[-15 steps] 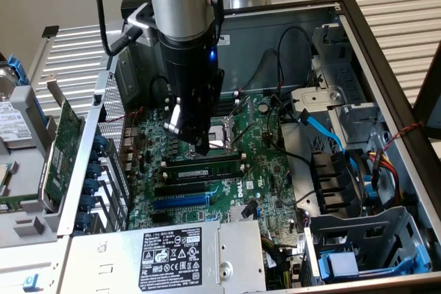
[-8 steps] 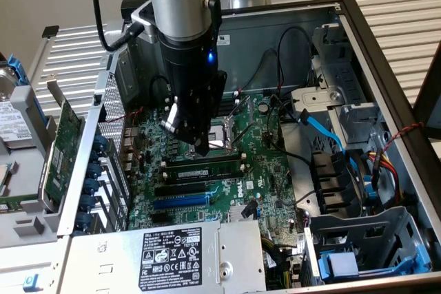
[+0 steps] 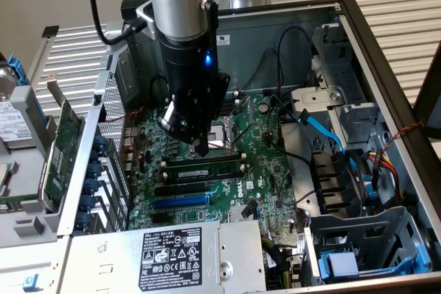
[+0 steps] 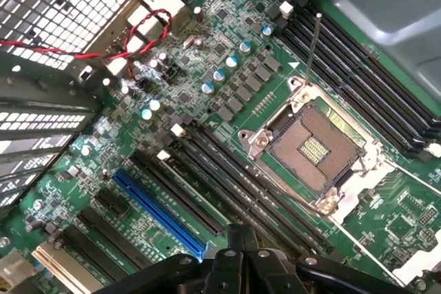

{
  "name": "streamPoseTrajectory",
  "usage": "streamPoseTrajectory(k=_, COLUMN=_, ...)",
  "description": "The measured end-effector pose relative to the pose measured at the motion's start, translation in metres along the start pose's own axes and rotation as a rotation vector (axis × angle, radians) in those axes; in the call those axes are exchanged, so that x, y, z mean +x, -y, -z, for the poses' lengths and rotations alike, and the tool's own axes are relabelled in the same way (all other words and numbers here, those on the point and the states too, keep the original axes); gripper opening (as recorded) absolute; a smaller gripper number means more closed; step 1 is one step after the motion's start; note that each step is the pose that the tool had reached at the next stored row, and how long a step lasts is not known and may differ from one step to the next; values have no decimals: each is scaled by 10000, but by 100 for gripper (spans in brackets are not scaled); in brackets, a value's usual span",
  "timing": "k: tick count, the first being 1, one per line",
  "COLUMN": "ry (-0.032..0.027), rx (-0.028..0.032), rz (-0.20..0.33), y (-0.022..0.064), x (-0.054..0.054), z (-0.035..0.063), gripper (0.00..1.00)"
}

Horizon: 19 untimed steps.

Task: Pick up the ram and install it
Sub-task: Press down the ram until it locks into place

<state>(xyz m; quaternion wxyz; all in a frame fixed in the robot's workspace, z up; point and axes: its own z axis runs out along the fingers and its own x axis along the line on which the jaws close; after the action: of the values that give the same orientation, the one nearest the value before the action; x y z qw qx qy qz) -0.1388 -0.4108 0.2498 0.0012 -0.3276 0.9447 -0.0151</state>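
I work at a computer repair bench: an opened desktop case [image 3: 386,94] lies on its side, its green motherboard [image 3: 227,170] exposed, a loose hard drive [image 3: 10,122] beside it on slatted metal [image 3: 76,60].

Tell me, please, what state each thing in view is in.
computer case: open, side panel off.
CPU socket: empty, contacts exposed, lever raised.
ram: standing in a slot beside the CPU socket.
blue slot: empty.
gripper: low over the ram.
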Motion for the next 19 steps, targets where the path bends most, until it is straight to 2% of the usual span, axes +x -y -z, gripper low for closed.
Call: streamPoseTrajectory(k=19, ry=-84, rx=-22, rz=-2850, y=0, x=0, z=0, gripper=10)
